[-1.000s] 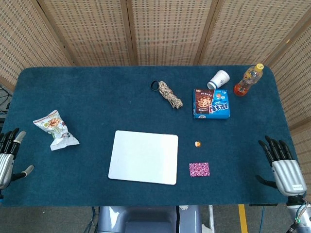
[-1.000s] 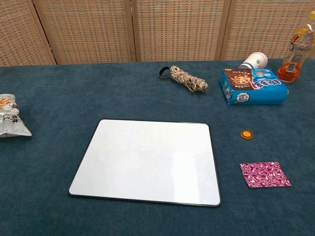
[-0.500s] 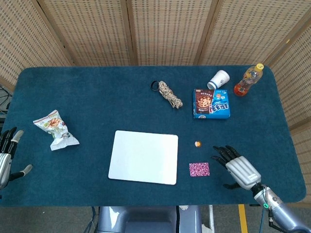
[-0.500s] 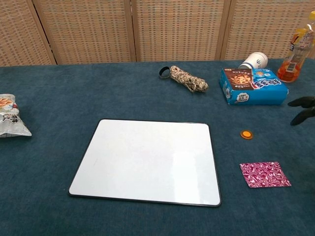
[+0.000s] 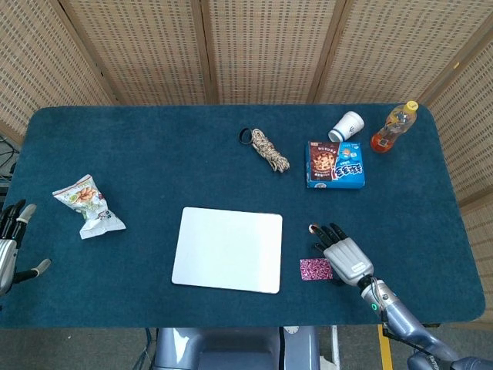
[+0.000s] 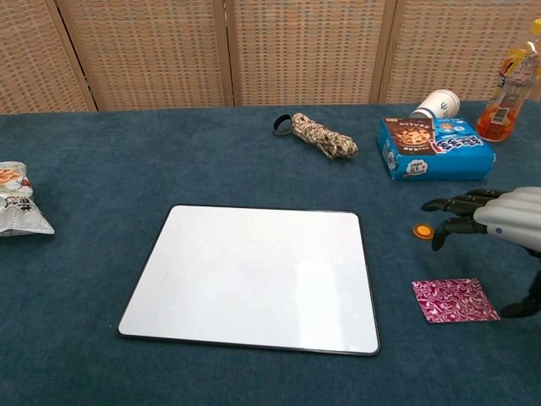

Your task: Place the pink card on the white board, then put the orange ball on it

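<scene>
Two hands in head view: right hand (image 5: 344, 256) hovering beside card (image 5: 314, 269) at near right, fingers (image 5: 330, 233) spread, holding nothing, tips by ball (image 5: 313, 228); left hand (image 5: 8, 250) idle at left worktop edge, fingers apart, empty. Board (image 5: 228, 249) bare at centre.

From chest view: right hand (image 6: 499, 216) above worktop, fingers (image 6: 452, 205) near ball (image 6: 423, 230), card (image 6: 455, 299) just right of board (image 6: 254, 277). Judged step: reaching for ball. Next: lower, close fingers on ball.

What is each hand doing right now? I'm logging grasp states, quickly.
Left hand: open, fingers apart, holding nothing, at the table's left edge.
Right hand: open, fingers spread by the orange ball, holding nothing.
</scene>
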